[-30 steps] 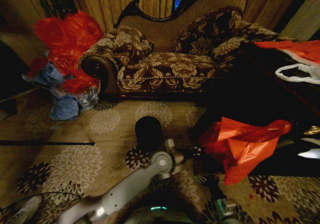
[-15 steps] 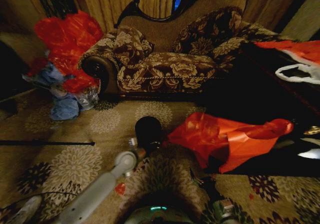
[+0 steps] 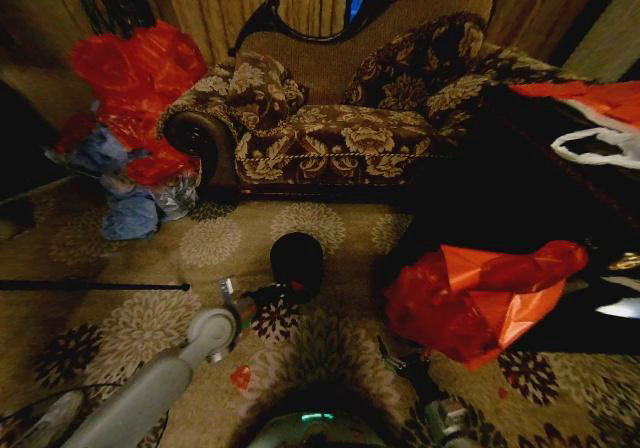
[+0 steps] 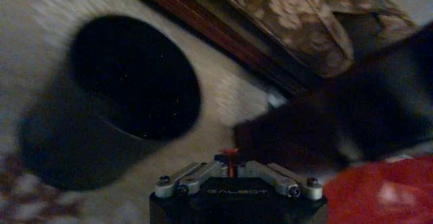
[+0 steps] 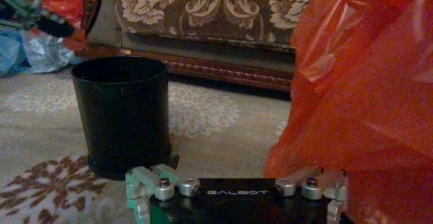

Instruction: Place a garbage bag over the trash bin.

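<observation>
One trash bin (image 3: 297, 261) stands upright on the patterned carpet (image 3: 150, 258) in front of the sofa (image 3: 340, 118), and from my left wrist camera I look down into its round mouth (image 4: 135, 77): the inside is dark and I make out nothing in it. No bag lies over its rim.

My left gripper (image 3: 285, 290) is held up off the carpet, just beside the bin on its near side. In the left wrist view the fingers run together at the middle with a small red scrap between their tips, so I read them as closed on that scrap, though I cannot tell what the scrap belongs to.

The garbage bag (image 3: 470, 293) is off to the right of the bin, apart from it, bunched and crinkled, raised off the floor beside my right arm. In the right wrist view it hangs as a wide red curtain (image 5: 365, 92) beside the right gripper (image 5: 237, 203), with the bin (image 5: 121, 112) standing to one side on the carpet, its interior black from this angle too. The right fingers stand wide open; the plastic covers only the right side of the view.

Several bulging red sacks (image 3: 135, 73) and blue bags (image 3: 130, 213) are heaped against the sofa's left arm, well apart from the bin.
</observation>
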